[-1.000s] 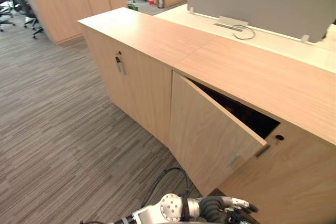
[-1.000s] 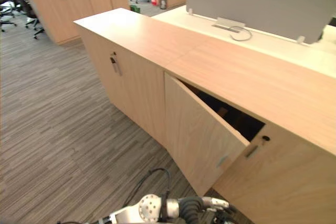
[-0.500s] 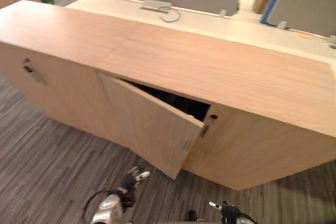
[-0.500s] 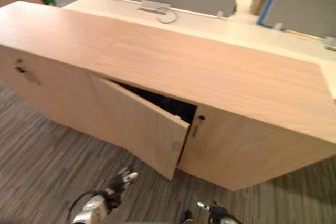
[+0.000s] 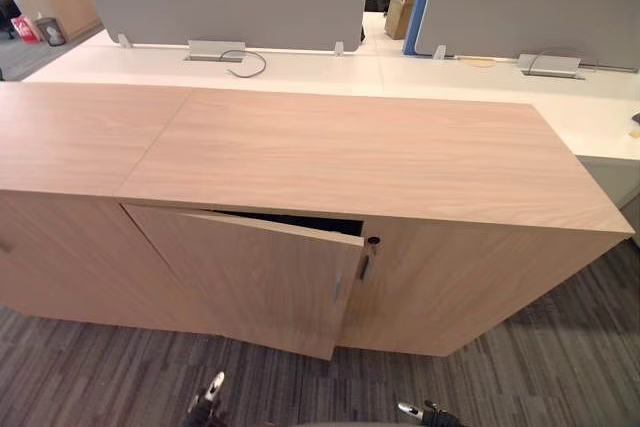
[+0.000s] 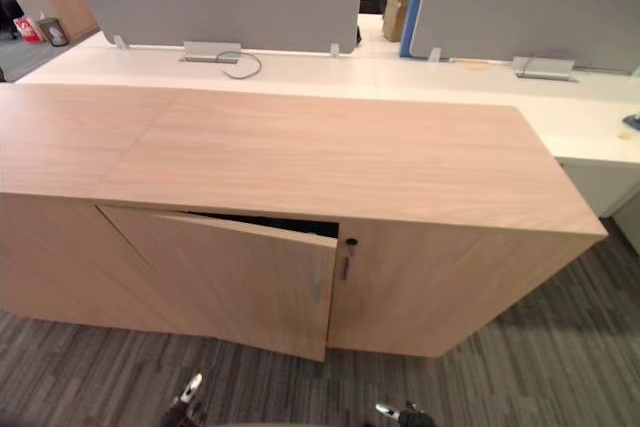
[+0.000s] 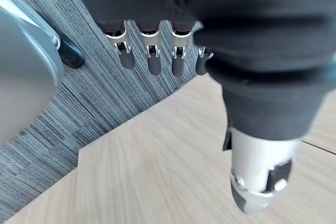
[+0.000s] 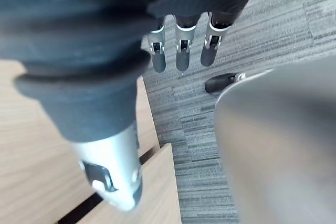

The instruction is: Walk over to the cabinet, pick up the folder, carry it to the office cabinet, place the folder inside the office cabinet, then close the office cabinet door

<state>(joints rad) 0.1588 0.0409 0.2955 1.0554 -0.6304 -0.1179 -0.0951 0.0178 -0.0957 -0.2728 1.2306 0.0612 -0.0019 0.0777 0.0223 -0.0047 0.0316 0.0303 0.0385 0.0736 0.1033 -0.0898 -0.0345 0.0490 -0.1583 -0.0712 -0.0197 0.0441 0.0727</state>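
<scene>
The folder is not lying in either hand, and I cannot tell where it is. The likeliest place, as a judgement, is inside the long light-wood office cabinet (image 5: 350, 152), but the narrow gap behind its door is showing only darkness.

The flat light-wood door (image 5: 250, 277) is standing ajar on the cabinet's front, left of the middle. Its hinged edge is sitting at the left, and its free right edge, bearing a small metal pull handle (image 5: 337, 288), is swinging out towards the robot. Just beside that free edge, a round dark keyhole (image 5: 373, 242) is showing on the neighbouring closed door.

The left hand (image 7: 154, 59) is hanging low in front of the door, its fingers straight and relaxed and grasping nothing, with pale wood showing past them. The right hand (image 8: 182, 56) is hanging likewise released and empty, over the grey striped carpet (image 5: 560, 347) by the door's free edge.

Beyond the cabinet's far edge, white desks (image 5: 300, 67) with grey partition screens (image 5: 225, 2) are running across.

Judging by the empty hands and the half-shut door, the fetching, carrying and placing are probably done. The closing is what is left: the door is waiting to be pushed flush with the cabinet's front.
</scene>
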